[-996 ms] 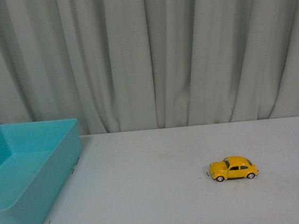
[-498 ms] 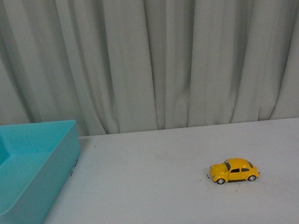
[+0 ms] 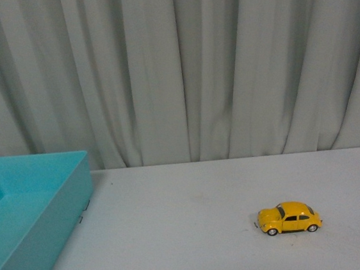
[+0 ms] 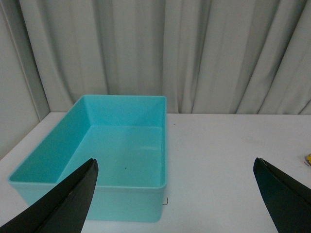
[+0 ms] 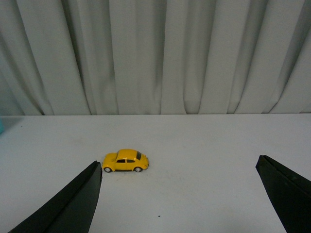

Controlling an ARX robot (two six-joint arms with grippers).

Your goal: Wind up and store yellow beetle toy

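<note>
The yellow beetle toy [image 3: 289, 218] stands on its wheels on the white table, right of the middle in the front view, nose pointing left. The right wrist view shows it too [image 5: 125, 161], ahead of my right gripper [image 5: 179, 167], close to one black finger [image 5: 73, 206] and untouched. That gripper is open and empty. My left gripper [image 4: 176, 165] is also open and empty, hovering in front of the turquoise bin [image 4: 146, 187]. A sliver of the toy [image 4: 308, 158] peeks in at the edge of the left wrist view. Neither arm appears in the front view.
The turquoise bin [image 3: 53, 216] sits at the table's left side, open-topped with nothing inside. Grey-white curtains [image 3: 180, 70] hang along the table's far edge. Bare white tabletop [image 3: 176, 225] lies between bin and toy.
The front view has shifted: the toy and the table's far edge sit slightly lower and the bin further left in the picture. The toy keeps its place on the table.
</note>
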